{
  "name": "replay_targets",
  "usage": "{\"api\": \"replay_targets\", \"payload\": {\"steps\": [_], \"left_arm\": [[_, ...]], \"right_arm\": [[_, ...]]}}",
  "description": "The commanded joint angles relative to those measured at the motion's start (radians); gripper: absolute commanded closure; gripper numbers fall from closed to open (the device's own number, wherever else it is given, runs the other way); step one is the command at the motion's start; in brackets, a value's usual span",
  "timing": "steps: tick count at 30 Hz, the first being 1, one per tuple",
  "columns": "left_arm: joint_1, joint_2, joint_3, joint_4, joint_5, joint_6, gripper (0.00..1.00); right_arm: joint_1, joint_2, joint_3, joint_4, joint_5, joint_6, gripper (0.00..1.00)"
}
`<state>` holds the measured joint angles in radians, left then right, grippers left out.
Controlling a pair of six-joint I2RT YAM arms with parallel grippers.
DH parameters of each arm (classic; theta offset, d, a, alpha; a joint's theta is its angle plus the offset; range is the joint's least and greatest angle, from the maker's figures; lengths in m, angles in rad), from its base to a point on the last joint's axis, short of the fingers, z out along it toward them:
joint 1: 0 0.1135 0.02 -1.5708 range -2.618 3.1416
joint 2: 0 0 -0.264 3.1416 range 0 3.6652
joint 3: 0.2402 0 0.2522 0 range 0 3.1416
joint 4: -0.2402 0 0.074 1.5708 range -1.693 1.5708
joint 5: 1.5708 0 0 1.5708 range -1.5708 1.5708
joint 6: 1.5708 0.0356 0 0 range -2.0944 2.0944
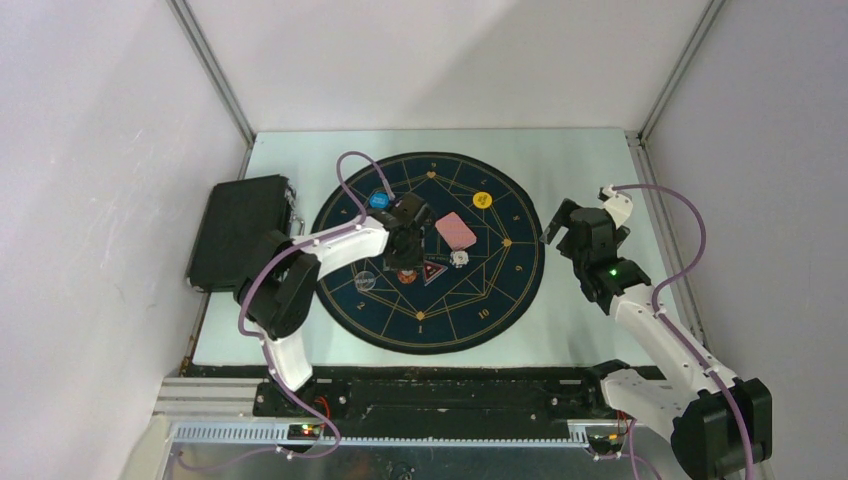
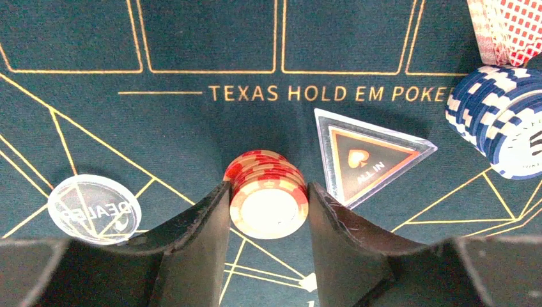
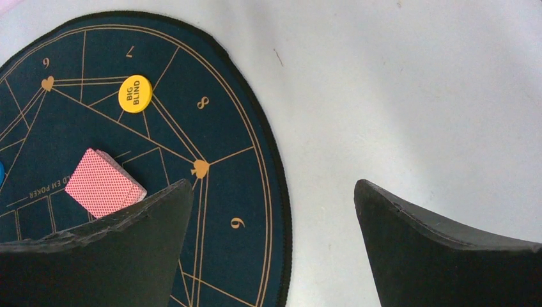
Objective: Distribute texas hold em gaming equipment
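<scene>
In the left wrist view a stack of red-white poker chips [image 2: 268, 201] stands on the mat between my left gripper [image 2: 269, 198] fingers, which touch it on both sides. Right of it lies the triangular "ALL IN" token [image 2: 367, 157], then a stack of blue-white chips [image 2: 505, 121] and the pink-backed cards [image 2: 511, 29]. A clear dealer button [image 2: 94, 208] lies to the left. From above, the left gripper [image 1: 405, 252] is over the mat's centre beside the cards [image 1: 455, 230]. My right gripper [image 3: 275, 192] hangs open over the mat's right edge, holding nothing.
The dark round mat [image 1: 500, 290] has a yellow "BIG BLIND" chip [image 1: 482, 200] and a blue chip [image 1: 379, 200] near its far side. A black case [image 1: 240, 230] sits left of the mat. White walls enclose the table on three sides.
</scene>
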<state>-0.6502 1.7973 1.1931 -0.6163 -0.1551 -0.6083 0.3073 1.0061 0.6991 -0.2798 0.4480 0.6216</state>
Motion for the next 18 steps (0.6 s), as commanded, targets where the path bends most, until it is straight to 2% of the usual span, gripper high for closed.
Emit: {"api": "replay_targets", "payload": {"steps": [1,6,13,18], "left_arm": [[-0.009,0.012,0.048,-0.017,-0.030,0.018,0.50],[-0.008,0.009,0.057,-0.024,-0.031,0.022,0.61],[-0.009,-0.010,0.048,-0.019,-0.019,0.026,0.82],[-0.009,-0.024,0.042,-0.015,-0.011,0.024,0.87]], "right_arm": [[-0.005,-0.005,0.002,0.037,0.009,0.009,0.01],[-0.005,-0.005,0.002,0.037,0.012,0.009,0.00],[-0.008,-0.002,0.002,0.038,0.011,0.009,0.00],[-0.009,-0.003,0.002,0.037,0.009,0.008,0.01]]}}
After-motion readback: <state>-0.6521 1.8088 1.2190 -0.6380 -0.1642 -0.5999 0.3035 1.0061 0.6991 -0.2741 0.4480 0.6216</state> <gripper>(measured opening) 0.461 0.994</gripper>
